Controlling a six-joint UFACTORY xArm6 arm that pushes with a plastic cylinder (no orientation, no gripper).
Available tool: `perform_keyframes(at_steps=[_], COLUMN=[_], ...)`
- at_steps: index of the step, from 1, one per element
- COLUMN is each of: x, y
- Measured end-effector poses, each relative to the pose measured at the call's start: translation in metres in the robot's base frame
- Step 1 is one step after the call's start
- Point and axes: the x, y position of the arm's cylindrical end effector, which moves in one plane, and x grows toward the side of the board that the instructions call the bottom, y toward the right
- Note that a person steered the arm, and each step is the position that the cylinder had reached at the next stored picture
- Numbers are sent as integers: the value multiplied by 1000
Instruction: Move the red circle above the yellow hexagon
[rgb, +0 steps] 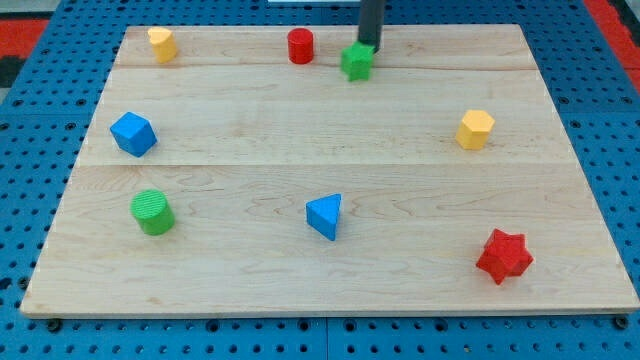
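The red circle (300, 46) stands near the board's top edge, left of centre. The yellow hexagon (476, 129) sits at the view's right, well below and to the right of the red circle. My tip (367, 47) comes down from the view's top, right of the red circle. It is just behind and touching or nearly touching a green star-shaped block (357, 62).
A second yellow block (161, 44) is at the top left. A blue cube (133, 134) is at the left, a green cylinder (153, 212) at the lower left, a blue triangle (325, 216) at lower centre, a red star (503, 256) at the bottom right. The wooden board (250, 270) lies on blue pegboard.
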Motion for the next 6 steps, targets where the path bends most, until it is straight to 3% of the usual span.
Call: perform_keyframes(at_steps=[1,2,3,5,6], x=[52,47,11,-40,-30], y=[-35,-92,-113,-93,-5])
